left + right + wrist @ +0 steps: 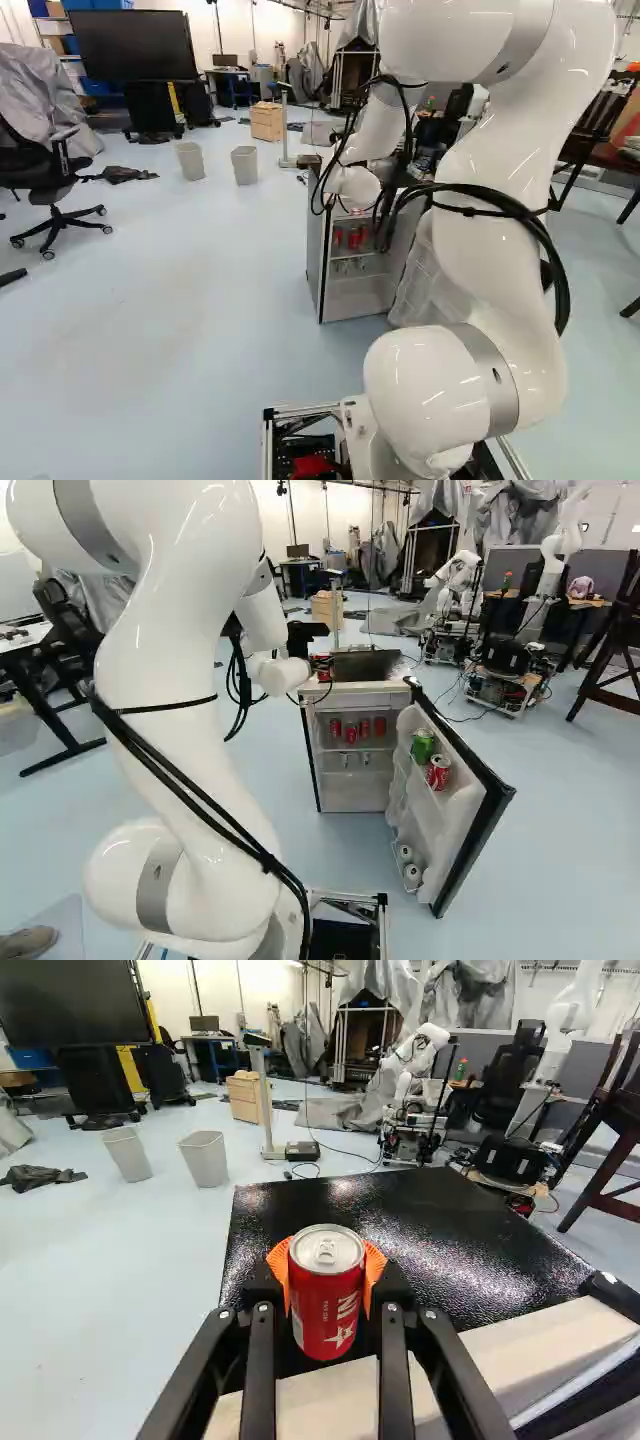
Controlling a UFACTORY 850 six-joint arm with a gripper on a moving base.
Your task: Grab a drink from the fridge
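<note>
My gripper [319,661] shows as a small dark shape above the fridge's top in the right base view. Up close in the wrist view, both orange pads of the gripper [328,1272] clasp a red can [327,1305] from two sides. The can is upright over the front part of the black fridge top [400,1230]; whether it touches that surface I cannot tell. The fridge [357,792] has its door [462,810] swung open to the right. Several red cans [351,734] stand on an inside shelf. A green can [422,746] and another red can [438,772] sit in the door.
The open door juts toward the base at the right of the right base view. Two grey bins [190,160] and a wooden box [267,121] stand farther off, left of the fridge. An office chair [50,175] is at the far left. Another robot [510,670] stands behind, to the right.
</note>
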